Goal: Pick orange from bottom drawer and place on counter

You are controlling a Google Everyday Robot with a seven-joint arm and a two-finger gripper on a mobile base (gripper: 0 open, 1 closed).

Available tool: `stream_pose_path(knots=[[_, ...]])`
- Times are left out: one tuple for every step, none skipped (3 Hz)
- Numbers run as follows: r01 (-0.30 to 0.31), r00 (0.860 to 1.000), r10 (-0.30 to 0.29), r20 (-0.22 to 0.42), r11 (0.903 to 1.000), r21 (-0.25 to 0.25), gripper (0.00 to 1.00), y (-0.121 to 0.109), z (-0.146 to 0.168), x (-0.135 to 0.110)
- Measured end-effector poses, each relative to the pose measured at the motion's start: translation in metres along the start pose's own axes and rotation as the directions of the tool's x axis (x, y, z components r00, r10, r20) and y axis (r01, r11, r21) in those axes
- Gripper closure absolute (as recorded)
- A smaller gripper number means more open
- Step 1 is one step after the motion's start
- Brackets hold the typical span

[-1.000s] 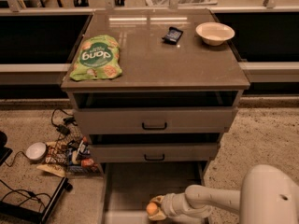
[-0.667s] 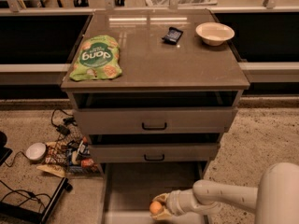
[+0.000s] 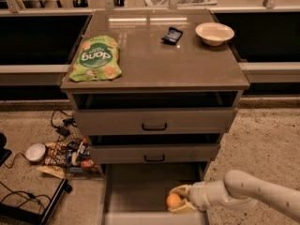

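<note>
The orange point(image 3: 173, 200) is small and round, held between the yellowish fingers point(image 3: 180, 190) of my gripper point(image 3: 176, 198). The gripper reaches in from the right on a white arm point(image 3: 243, 191) and is shut on the orange, over the right side of the open bottom drawer point(image 3: 136, 191). The orange is lifted clear of the drawer floor. The counter point(image 3: 159, 55) is the glossy grey-brown top of the cabinet, above the two upper drawers with black handles.
On the counter lie a green snack bag point(image 3: 96, 58) at the left, a dark packet point(image 3: 171, 34) and a white bowl point(image 3: 214, 33) at the back right. On the floor at the left are cables, a small white dish point(image 3: 35, 152) and a clutter of packets point(image 3: 70, 153).
The arm has drawn back to the right. The gripper stays closed on the orange over the bottom drawer, clearly higher than before.
</note>
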State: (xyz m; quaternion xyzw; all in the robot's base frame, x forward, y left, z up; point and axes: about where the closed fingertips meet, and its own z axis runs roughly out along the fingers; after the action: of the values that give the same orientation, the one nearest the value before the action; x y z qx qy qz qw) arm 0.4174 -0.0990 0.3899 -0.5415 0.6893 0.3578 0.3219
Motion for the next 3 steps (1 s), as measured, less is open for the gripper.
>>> stream_pose_path(knots=[[-0.006,0.999,0.004,0.047,0.9995,0.032,1.00,0.013,-0.059,-0.038],[-0.017,0.996,0.007,0.089,0.9941,0.107,1.00,0.021,-0.124,-0.086],[-0.046,0.993,0.023,0.117,0.9795,0.196,1.00,0.016,-0.177,-0.139]])
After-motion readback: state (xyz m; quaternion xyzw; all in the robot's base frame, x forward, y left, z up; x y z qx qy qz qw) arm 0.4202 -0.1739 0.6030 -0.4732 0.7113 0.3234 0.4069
